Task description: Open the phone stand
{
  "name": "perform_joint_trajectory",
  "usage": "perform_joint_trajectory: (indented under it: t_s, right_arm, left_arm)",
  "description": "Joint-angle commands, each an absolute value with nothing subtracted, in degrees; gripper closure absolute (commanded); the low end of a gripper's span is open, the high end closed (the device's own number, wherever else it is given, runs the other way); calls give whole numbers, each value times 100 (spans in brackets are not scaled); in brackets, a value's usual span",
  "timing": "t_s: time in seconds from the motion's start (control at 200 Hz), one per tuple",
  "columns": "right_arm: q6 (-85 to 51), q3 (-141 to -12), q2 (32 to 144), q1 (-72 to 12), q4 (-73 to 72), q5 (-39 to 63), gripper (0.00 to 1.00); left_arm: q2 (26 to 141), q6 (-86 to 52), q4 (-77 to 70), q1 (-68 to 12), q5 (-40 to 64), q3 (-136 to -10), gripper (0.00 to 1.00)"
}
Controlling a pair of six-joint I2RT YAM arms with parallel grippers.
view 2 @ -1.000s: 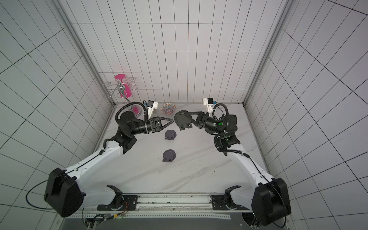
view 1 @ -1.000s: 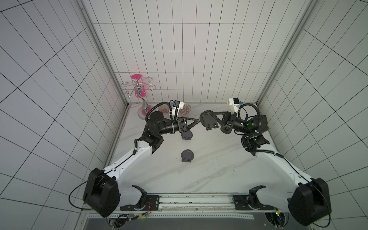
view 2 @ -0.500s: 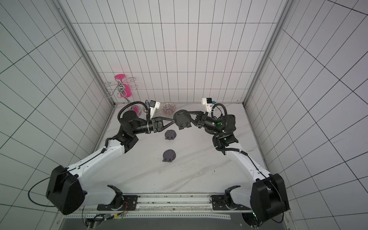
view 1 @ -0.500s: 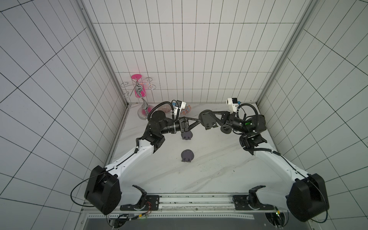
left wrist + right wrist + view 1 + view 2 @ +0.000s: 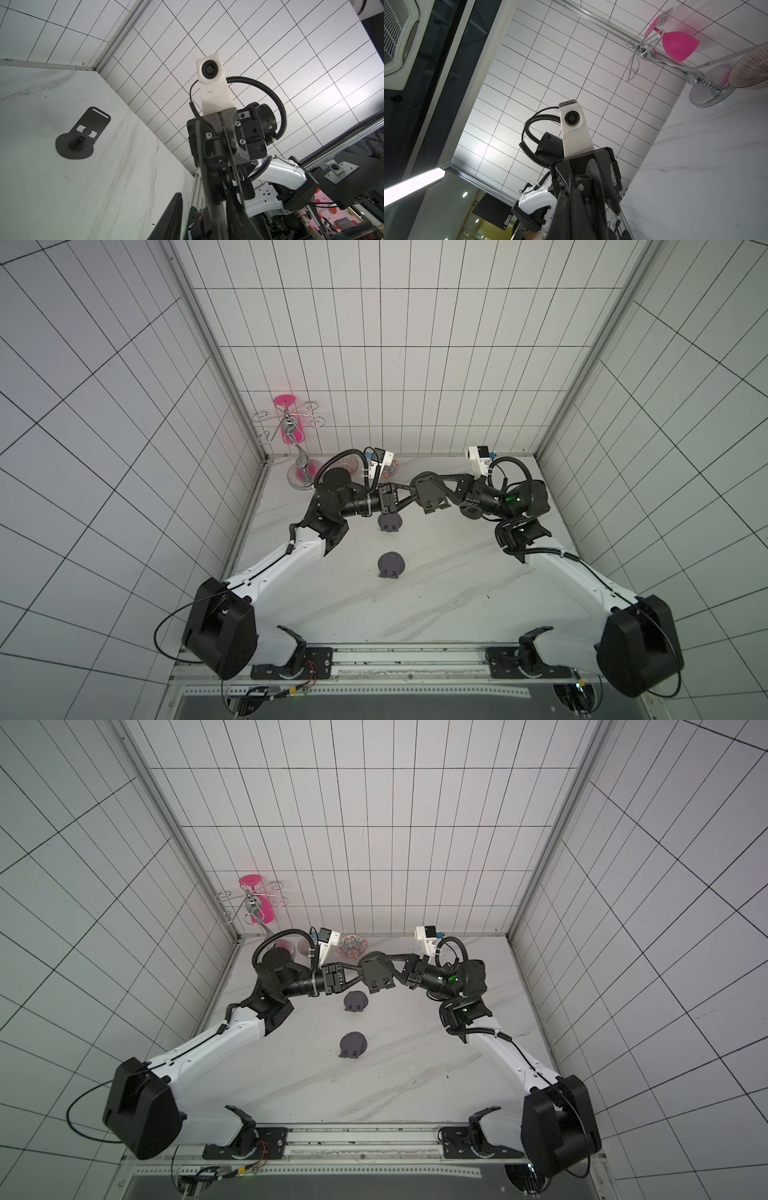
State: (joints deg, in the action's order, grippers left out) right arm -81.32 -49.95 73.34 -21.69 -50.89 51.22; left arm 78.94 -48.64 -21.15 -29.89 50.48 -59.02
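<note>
Closed in with left hand [image 5: 409, 492] on raised phone stand [image 5: 432, 494]; narrower gap than before, straddling its nearest edge, cannot tell whether clamped. Held mid-air over back of table [image 5: 436, 572] by right hand [image 5: 444, 486], pinched shut on opposite edge. Directly ahead of left hand, between both arms.

No words, numbers or signs can be read in any view. 1 small white sticker [image 5: 508, 218] sits on a black box [image 5: 492, 207] outside the tiled walls, seen from the right wrist (its print is far too tiny to make out).
</note>
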Motion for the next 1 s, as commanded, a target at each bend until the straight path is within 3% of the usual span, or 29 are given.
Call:
perform_joint_trajectory:
  t_s: [0.0, 0.095, 0.16, 0.495, 0.62, 0.67, 0.745, 1.0]
  right_arm:
    - [-8295, -4970, 7399, -2301, -5604, 5173, 100]
    - [-8265, -4931, 7465, -2329, -5607, 5198, 100]
    - [-8262, -4874, 7497, -2342, -5649, 5203, 100]
    - [-8019, -4740, 7571, -2372, -5464, 5607, 100]
    - [-7860, -4711, 7544, -2366, -5328, 5819, 69]
    - [-7732, -4741, 7517, -2368, -5182, 5912, 62]
    - [-7497, -4817, 7449, -2373, -4884, 6017, 57]
    - [-6419, -5154, 7305, -2373, -3477, 6344, 59]
  left_arm:
    - [7973, -4807, -2114, -3051, 5128, -6073, 68]
    - [8009, -4857, -2180, -3051, 5206, -6082, 83]
    - [8055, -4952, -2280, -3053, 5304, -6091, 100]
    - [8293, -5707, -2810, -2922, 6024, -6168, 100]
    - [8363, -5877, -2779, -2825, 6363, -6220, 100]
    - [8376, -5924, -2739, -2802, 6459, -6231, 100]
    - [8376, -5941, -2706, -2790, 6618, -6264, 100]
    - [8388, -6055, -2595, -2759, 6961, -6364, 100]
